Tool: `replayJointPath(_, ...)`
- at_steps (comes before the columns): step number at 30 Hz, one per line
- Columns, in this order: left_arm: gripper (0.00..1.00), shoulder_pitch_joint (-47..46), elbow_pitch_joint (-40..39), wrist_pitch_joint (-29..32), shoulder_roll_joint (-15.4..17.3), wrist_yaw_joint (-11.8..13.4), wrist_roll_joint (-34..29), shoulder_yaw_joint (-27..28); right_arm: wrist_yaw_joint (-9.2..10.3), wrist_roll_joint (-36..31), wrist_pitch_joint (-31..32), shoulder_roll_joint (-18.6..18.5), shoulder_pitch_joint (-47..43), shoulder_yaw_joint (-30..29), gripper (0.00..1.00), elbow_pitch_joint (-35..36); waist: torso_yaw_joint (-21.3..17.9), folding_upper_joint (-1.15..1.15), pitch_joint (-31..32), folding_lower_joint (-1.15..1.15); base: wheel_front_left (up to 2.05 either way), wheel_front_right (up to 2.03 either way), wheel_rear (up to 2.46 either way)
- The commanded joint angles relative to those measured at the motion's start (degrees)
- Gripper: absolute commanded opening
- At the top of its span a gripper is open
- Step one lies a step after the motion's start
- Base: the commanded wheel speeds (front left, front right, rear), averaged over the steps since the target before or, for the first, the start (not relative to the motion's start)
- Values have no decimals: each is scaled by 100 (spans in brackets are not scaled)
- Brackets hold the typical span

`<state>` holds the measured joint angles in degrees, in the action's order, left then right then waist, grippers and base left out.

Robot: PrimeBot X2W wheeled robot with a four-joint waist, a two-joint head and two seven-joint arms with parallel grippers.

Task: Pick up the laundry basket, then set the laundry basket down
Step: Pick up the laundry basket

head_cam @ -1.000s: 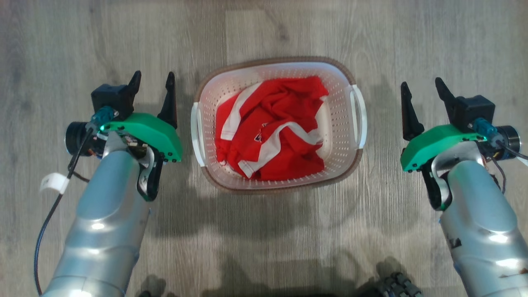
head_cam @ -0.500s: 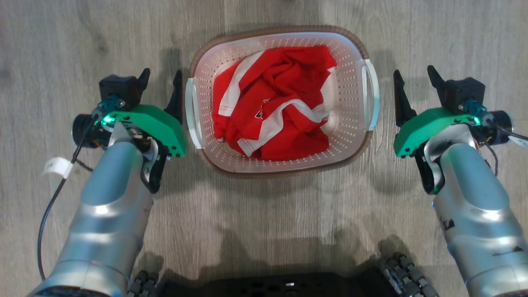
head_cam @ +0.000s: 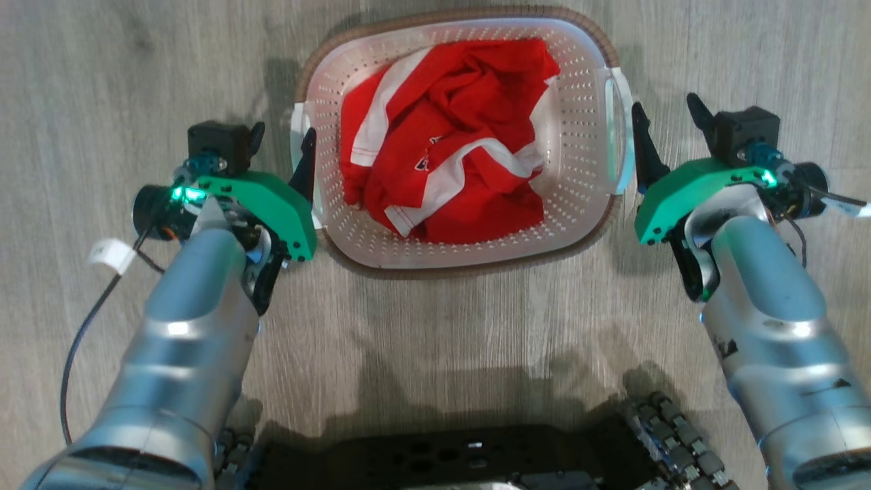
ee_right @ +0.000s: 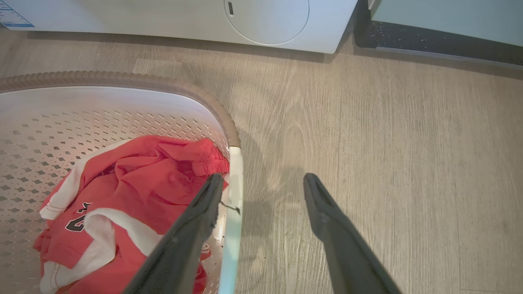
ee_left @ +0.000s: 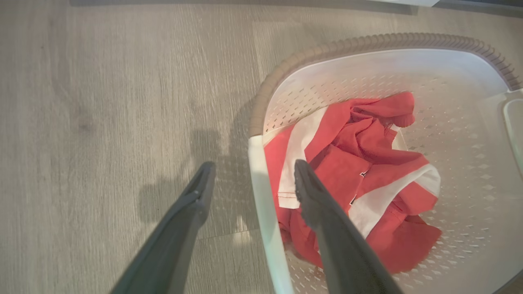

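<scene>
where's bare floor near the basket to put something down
Bare floor lies between the laundry basket and the robot's base, left of the left hand and right of the right hand. Crowded: both basket handles, a hand at each.

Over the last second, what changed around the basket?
Both claws moved inward to the basket: the left claw now straddles its left handle, and the right claw is at its right handle. Both stayed open, gripping nothing. The whole view shifted too. The basket sits on the floor, the red clothes inside as before.
</scene>
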<state>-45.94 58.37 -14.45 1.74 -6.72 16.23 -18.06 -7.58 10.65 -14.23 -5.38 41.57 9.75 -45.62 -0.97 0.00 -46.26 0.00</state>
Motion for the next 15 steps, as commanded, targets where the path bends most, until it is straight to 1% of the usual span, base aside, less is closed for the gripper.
replayJointPath(1,100,-17,22,-54,119,-34,70,78,9,36,-77,127,-91,138,100,35,-40,0,-111,0,0,0,0)
replayJointPath(9,100,-501,728,-48,115,-68,325,-143,9,58,-77,181,158,265,100,-159,-125,0,-465,0,0,0,0)
replayJointPath(15,100,-750,1058,-26,115,-75,559,-321,9,97,-77,204,280,410,100,-339,-160,0,-635,0,0,0,0)
